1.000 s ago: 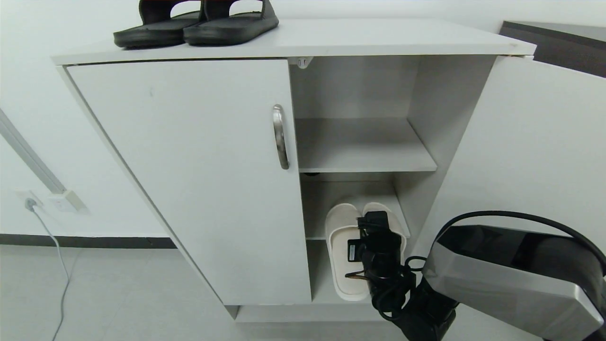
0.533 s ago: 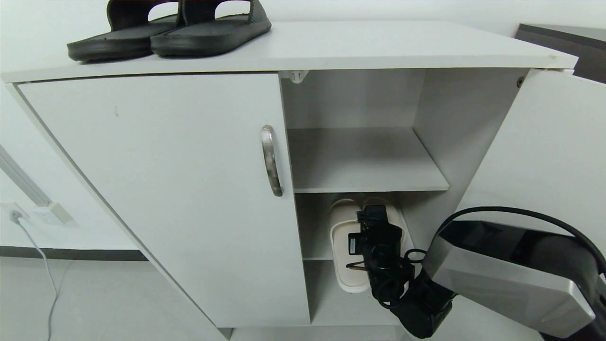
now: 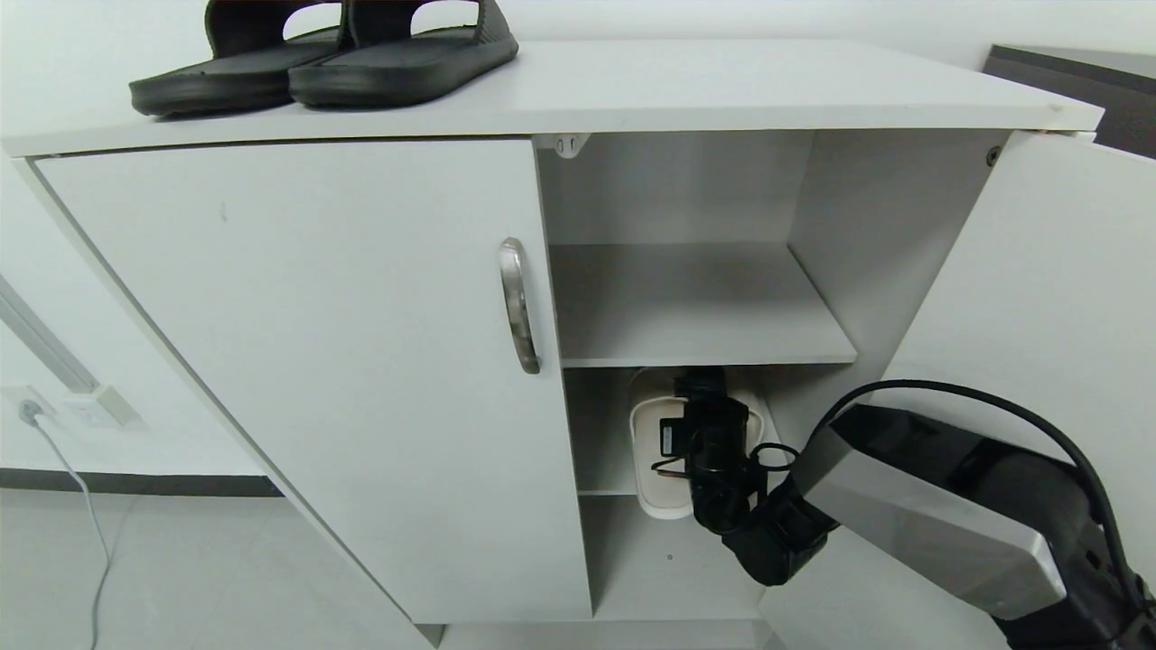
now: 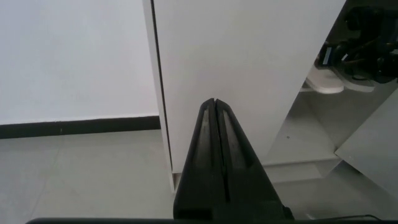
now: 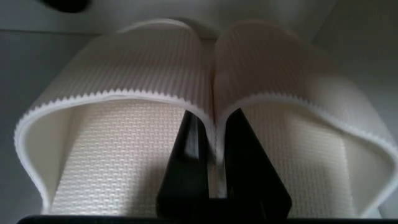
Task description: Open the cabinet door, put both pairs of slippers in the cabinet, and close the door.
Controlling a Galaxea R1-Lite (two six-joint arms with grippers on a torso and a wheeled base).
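Observation:
The white cabinet (image 3: 632,90) has its left door (image 3: 316,361) closed and its right door (image 3: 1039,289) swung open. A pair of black slippers (image 3: 325,54) lies on the cabinet top at the left. My right gripper (image 5: 214,134) is shut on the pair of white slippers (image 5: 124,155), pinching their two inner walls together. In the head view the white slippers (image 3: 655,451) sit in the compartment under the upper shelf (image 3: 695,307), heels sticking out past the lower shelf's edge. My left gripper (image 4: 214,109) is shut and empty, low in front of the closed left door.
A metal handle (image 3: 517,307) runs down the left door's right edge. A wall socket with a hanging cable (image 3: 27,411) is at the far left above the floor. Dark furniture (image 3: 1084,72) stands behind the open door.
The head camera moved closer to the cabinet a second ago. Since then my right gripper has pushed the white slippers deeper into the compartment below the upper shelf.

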